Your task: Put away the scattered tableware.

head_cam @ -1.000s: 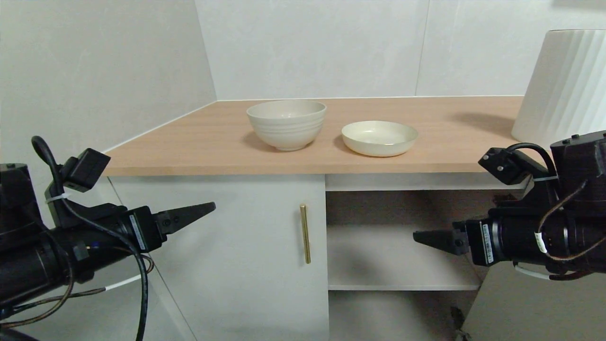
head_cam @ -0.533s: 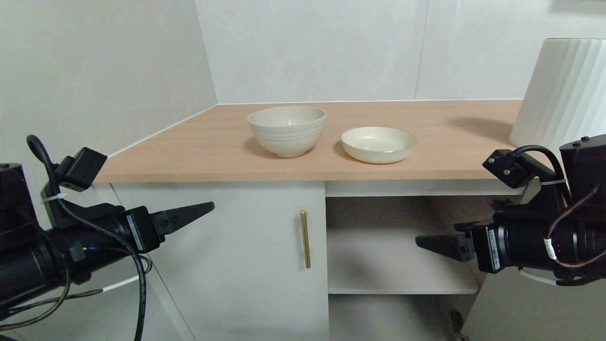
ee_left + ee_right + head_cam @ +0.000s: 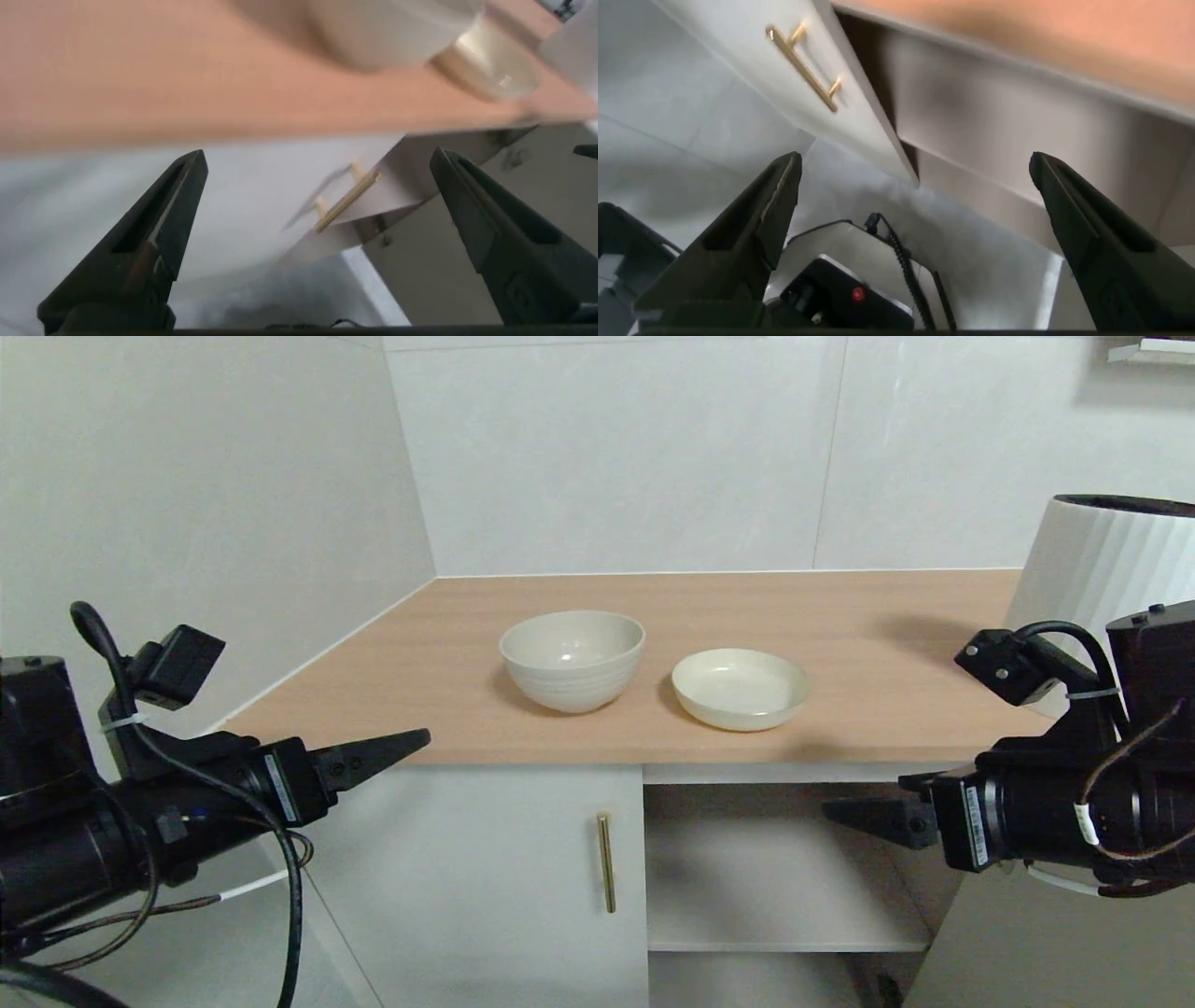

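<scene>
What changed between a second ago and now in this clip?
Only the head view shifted: the camera rose, so the counter sits lower and is seen more from above. The left gripper and right gripper came up with it, both open and empty. The bowl and shallow dish stayed side by side, untouched.

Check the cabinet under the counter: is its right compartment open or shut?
Open. The right compartment shows its inner shelf and back wall, while the left door with the gold handle sits shut.
</scene>
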